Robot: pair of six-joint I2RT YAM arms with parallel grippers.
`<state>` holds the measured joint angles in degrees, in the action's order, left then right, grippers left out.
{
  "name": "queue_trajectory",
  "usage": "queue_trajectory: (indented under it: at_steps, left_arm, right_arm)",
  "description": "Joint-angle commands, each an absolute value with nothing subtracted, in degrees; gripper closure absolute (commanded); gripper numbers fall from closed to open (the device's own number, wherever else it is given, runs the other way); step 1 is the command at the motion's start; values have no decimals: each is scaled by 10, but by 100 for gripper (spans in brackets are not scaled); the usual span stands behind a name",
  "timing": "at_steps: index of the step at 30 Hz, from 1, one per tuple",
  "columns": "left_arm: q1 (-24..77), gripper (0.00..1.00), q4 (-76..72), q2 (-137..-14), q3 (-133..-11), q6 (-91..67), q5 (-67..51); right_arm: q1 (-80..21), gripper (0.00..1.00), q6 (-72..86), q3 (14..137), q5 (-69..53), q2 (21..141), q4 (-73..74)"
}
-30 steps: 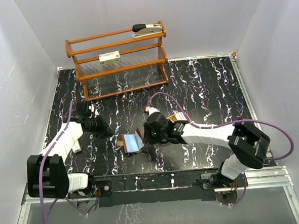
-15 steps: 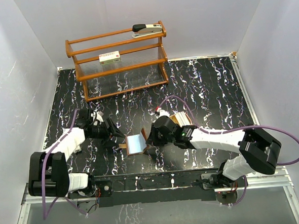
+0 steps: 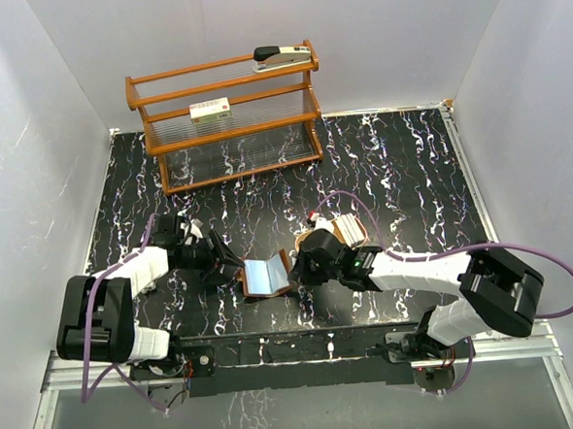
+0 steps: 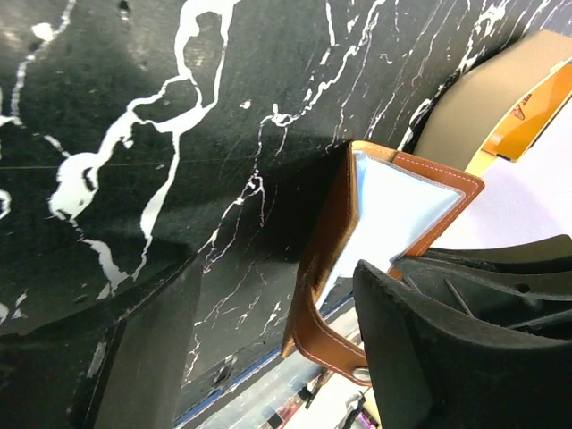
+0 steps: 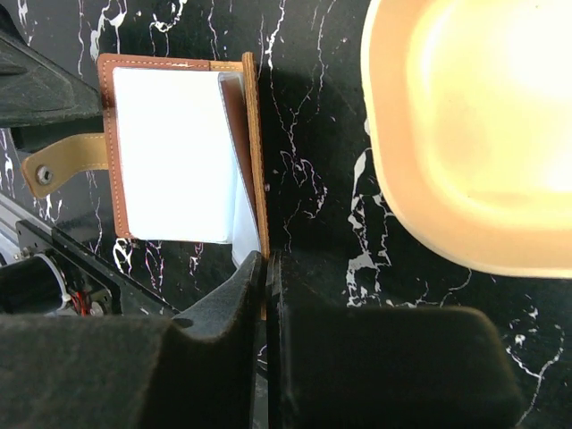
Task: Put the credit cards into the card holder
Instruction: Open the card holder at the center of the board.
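The card holder [image 3: 268, 275], a brown leather wallet, lies open on the black marbled table with pale blue-grey empty plastic sleeves showing inside it. My right gripper [image 5: 266, 268] is shut on the edge of its right flap [image 5: 254, 170], which stands up; the sleeves [image 5: 170, 152] look white here and the snap tab [image 5: 54, 166] points left. My left gripper [image 4: 277, 357] is open, with the card holder's [image 4: 323, 259] left edge and strap between its fingers [image 4: 429, 357]. In the left wrist view the sleeves [image 4: 393, 210] sit inside the fold.
A shallow tan tray [image 3: 347, 229] [image 5: 474, 134] lies right behind the right gripper. A wooden rack [image 3: 224, 116] stands at the back, with a stapler [image 3: 282, 54] on top and a white box with a red label [image 3: 210, 109].
My left gripper has opened and moved right, up to the card holder's left edge. The right arm has shifted slightly right, still holding the flap, which now stands less upright.
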<state>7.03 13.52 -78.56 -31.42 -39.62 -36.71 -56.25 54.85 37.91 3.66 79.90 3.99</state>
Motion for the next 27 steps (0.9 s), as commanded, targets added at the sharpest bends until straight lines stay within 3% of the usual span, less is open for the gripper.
queue_trajectory:
  at_steps: [1, 13, 23, 27]
  left_arm:
    - [78, 34, 73, -781, -292, -429, -412]
    - [91, 48, -62, -830, -259, -477, -489]
    - [95, 85, -76, -826, -263, -486, -502]
    - [95, 97, -45, -827, -275, -462, -498]
  right_arm:
    - [-565, 100, 555, 371, 59, 768, 22]
    - [-565, 100, 557, 363, 50, 770, 1]
    - [-565, 99, 556, 358, 33, 780, -8]
    - [-565, 87, 544, 379, 44, 768, 27]
